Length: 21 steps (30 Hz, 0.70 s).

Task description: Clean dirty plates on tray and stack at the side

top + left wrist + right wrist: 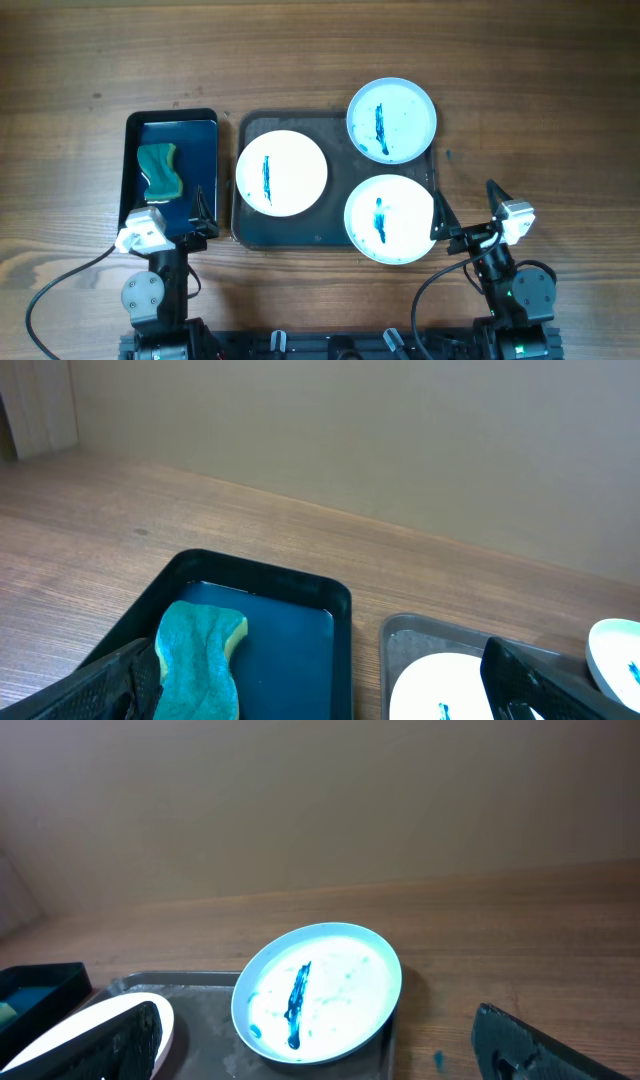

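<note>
The left gripper (315,660) is hovering, jaws spread, over a teal sponge (200,650) lying in a dark blue tray (285,650).

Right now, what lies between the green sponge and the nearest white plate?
Overhead view: the small dark blue tray's floor and wall, a strip of wooden table, then the large grey tray's rim.

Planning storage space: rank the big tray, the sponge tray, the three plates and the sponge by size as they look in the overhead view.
1. big tray
2. sponge tray
3. plates: left, upper right and lower right look alike, so they are not ranked
4. sponge
</note>
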Each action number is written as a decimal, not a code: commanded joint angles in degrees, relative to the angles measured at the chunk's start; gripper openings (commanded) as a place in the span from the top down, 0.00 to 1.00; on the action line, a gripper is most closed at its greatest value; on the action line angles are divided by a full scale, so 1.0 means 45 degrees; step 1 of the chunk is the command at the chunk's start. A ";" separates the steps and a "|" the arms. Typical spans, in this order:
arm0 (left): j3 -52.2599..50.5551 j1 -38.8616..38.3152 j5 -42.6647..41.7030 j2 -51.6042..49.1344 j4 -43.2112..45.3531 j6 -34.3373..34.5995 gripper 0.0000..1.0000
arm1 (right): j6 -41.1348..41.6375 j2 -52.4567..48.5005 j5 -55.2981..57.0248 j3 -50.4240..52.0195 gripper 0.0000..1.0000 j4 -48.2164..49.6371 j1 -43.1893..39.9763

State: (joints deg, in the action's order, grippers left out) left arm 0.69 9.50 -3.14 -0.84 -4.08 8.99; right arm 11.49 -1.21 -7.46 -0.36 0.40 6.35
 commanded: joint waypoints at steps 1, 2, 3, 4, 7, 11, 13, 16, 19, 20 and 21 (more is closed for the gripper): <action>-0.0078 0.0019 -0.0151 0.0019 -0.0015 -0.0291 0.00 | 0.0117 -0.0180 0.0325 0.0015 0.00 -0.0010 0.0049; -0.0078 0.0019 -0.0151 0.0019 -0.0015 -0.0291 0.00 | 0.0117 -0.0185 0.0321 0.0015 0.00 -0.0015 0.0049; -0.0078 0.0019 -0.0151 0.0019 -0.0015 -0.0291 0.00 | 0.0117 -0.0185 0.0321 0.0015 0.00 -0.0015 0.0049; -0.0078 0.0019 -0.0155 0.0019 -0.0015 -0.0287 0.00 | 0.0112 -0.0185 0.0325 0.0015 0.00 -0.0015 0.0049; -0.0078 0.0019 -0.0155 0.0019 -0.0015 -0.0287 0.00 | 0.0112 -0.0185 0.0321 0.0015 0.00 -0.0010 0.0049; -0.0078 0.0024 -0.0151 0.0019 -0.0015 -0.0287 0.00 | 0.0112 -0.0185 0.0325 0.0015 0.00 -0.0010 0.0049; -0.0078 0.0019 -0.0155 0.0019 -0.0010 -0.0291 0.00 | 0.0112 -0.0185 0.0321 0.0015 0.00 -0.0010 0.0049; -0.0078 0.0019 -0.0155 0.0019 -0.0010 -0.0287 0.00 | 0.0121 -0.0185 0.0369 0.0015 0.00 -0.0010 0.0049; -0.0078 0.0019 -0.0452 -0.0010 0.0015 -0.0199 0.00 | 0.0126 -0.0185 0.0364 0.0015 0.00 -0.0005 0.0049; -0.0078 0.0024 -0.0427 -0.0015 0.0044 -0.0214 0.00 | 0.0209 -0.0185 0.0359 0.0015 0.00 0.0063 0.0049; -0.0078 0.0024 -0.0437 -0.0015 0.0102 -0.0248 0.00 | 0.0442 -0.0185 0.0306 0.0015 0.00 0.0165 0.0049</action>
State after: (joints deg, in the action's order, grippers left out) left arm 0.69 9.50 -3.44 -0.84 -4.05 9.02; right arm 11.55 -1.65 -7.01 -0.36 0.38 6.35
